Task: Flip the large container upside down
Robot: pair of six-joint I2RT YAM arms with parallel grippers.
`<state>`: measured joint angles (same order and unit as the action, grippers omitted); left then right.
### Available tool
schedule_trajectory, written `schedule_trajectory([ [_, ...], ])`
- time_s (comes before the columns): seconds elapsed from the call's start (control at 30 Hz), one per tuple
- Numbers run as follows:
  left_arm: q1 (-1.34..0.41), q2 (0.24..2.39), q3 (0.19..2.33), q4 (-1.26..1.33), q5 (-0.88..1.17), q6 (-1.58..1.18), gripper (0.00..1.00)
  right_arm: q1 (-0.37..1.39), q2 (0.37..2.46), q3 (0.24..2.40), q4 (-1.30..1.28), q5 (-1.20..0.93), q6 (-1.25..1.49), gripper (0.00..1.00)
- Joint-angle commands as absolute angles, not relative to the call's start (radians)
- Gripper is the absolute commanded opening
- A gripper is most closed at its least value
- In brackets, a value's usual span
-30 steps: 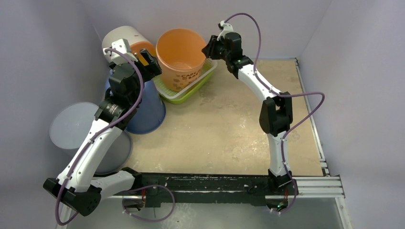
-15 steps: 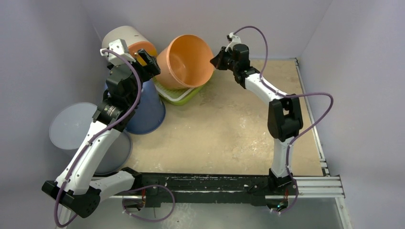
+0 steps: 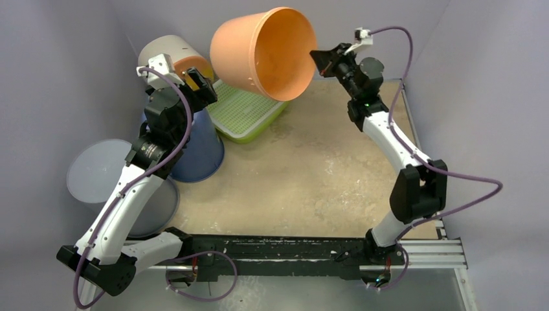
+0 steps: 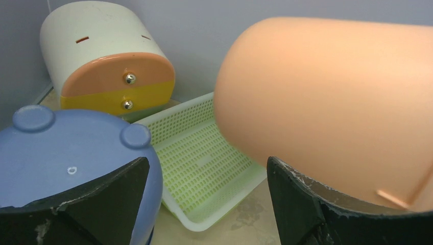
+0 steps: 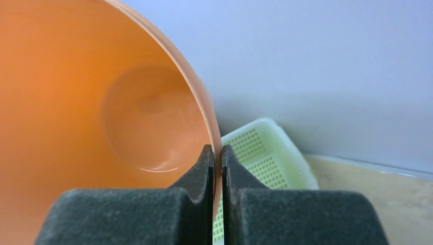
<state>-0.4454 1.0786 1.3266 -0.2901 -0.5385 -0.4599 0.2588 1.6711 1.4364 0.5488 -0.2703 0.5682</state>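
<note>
One smooth, tapered orange plastic bucket (image 3: 262, 52) hangs tipped sideways above the perforated green basket (image 3: 249, 110), its thin rim pinched between the closed fingers of the right gripper (image 5: 217, 158), a clamp plain only from that wrist, while the left gripper (image 4: 207, 168) gapes empty.
</note>
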Motion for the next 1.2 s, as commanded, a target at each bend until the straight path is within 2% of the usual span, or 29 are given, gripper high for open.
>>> schedule_trajectory([
  [0.0, -0.442, 1.062, 1.342, -0.287, -0.538, -0.447, 0.82, 0.239, 1.498, 1.376, 0.669, -0.104, 0.557, 0.0],
  [0.33, -0.442, 1.071, 1.342, -0.289, -0.503, -0.455, 0.82, 0.226, 1.205, 1.166, 0.464, 0.398, 0.298, 0.0],
  [0.47, -0.443, 1.084, 1.339, -0.285, -0.488, -0.458, 0.82, 0.222, 1.142, 1.106, 0.405, 0.517, 0.264, 0.0],
  [0.7, -0.442, 1.107, 1.334, -0.291, -0.469, -0.462, 0.82, 0.222, 1.087, 1.048, 0.221, 0.552, 0.3, 0.0],
  [0.93, -0.442, 1.135, 1.374, -0.336, -0.46, -0.454, 0.82, 0.222, 1.205, 1.266, -0.193, 0.404, 0.3, 0.0],
  [1.17, -0.443, 1.132, 1.369, -0.356, -0.459, -0.449, 0.82, 0.222, 1.218, 1.209, -0.223, 0.313, 0.309, 0.0],
])
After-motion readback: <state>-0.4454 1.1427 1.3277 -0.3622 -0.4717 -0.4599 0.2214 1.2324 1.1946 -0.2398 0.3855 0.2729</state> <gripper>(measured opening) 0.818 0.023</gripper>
